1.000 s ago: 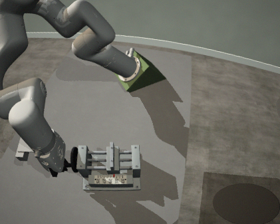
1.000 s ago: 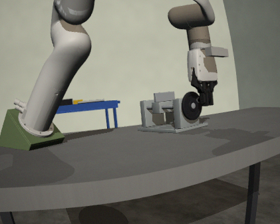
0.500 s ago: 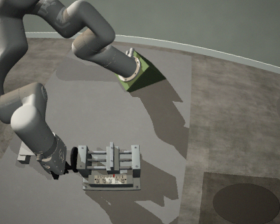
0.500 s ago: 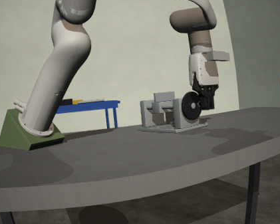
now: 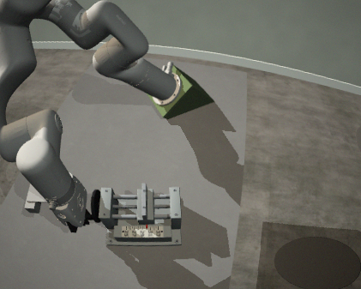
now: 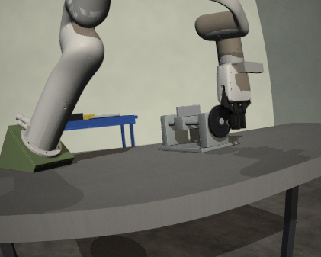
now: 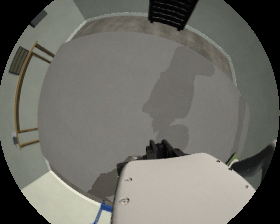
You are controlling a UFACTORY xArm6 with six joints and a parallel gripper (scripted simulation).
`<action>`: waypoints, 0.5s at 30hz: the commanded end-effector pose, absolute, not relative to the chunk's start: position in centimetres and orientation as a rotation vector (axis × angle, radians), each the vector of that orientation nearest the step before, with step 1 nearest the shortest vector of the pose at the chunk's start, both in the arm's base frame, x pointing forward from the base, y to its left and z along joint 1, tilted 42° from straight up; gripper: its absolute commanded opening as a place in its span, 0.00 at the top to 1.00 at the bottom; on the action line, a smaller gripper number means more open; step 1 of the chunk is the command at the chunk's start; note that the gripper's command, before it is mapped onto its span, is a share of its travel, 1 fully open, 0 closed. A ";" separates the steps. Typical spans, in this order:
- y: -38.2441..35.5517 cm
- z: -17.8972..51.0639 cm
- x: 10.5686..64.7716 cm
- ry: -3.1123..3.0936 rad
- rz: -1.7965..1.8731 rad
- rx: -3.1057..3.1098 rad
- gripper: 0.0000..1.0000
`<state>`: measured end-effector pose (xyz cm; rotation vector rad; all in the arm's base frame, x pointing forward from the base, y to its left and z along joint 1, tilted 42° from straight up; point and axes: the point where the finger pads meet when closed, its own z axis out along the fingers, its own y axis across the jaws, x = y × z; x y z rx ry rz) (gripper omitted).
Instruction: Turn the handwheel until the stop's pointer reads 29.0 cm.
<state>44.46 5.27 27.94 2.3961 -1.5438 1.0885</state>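
A grey slide fixture point(image 5: 143, 207) point(image 6: 190, 133) stands on the table, with two rails, a stop block point(image 5: 144, 202) between its end plates and a scale strip point(image 5: 142, 232) along its front. A small red pointer point(image 5: 147, 226) sits near the middle of the scale. The black handwheel point(image 5: 95, 205) point(image 6: 219, 126) is on the fixture's left end. My gripper point(image 5: 85, 220) point(image 6: 236, 124) is shut on the handwheel's crank handle at the wheel's lower right side in the exterior view. In the wrist view the fingers show dark above the white gripper body; the wheel is hidden.
The arm's green base wedge point(image 5: 182, 93) point(image 6: 15, 154) stands at the back of the table. A blue bench point(image 6: 103, 121) stands beyond the table. A dark round mark on a square mat point(image 5: 317, 261) lies on the floor at the right.
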 end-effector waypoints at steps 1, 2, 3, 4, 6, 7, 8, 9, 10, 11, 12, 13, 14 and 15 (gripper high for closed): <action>5.2 27.9 44.5 -1.544 1.090 2.395 0.94; 5.2 27.8 44.5 -1.544 1.090 2.395 0.94; 5.1 27.8 44.5 -1.544 1.090 2.395 0.94; 5.1 27.8 44.5 -1.544 1.090 2.395 0.94; 5.1 27.7 44.6 -1.544 1.090 2.395 0.94; 5.1 27.7 44.6 -1.544 1.090 2.395 0.94; 5.1 27.7 44.6 -1.544 1.090 2.395 0.94; 5.0 27.7 44.6 -1.544 1.090 2.395 0.94; 5.0 27.6 44.6 -1.544 1.090 2.395 0.94; 5.0 27.6 44.6 -1.544 1.090 2.395 0.94; 5.0 27.6 44.6 -1.544 1.090 2.395 0.94; 5.0 27.6 44.6 -1.544 1.090 2.395 0.94; 5.0 27.6 44.6 -1.544 1.090 2.395 0.94; 5.0 27.6 44.6 -1.544 1.090 2.395 0.94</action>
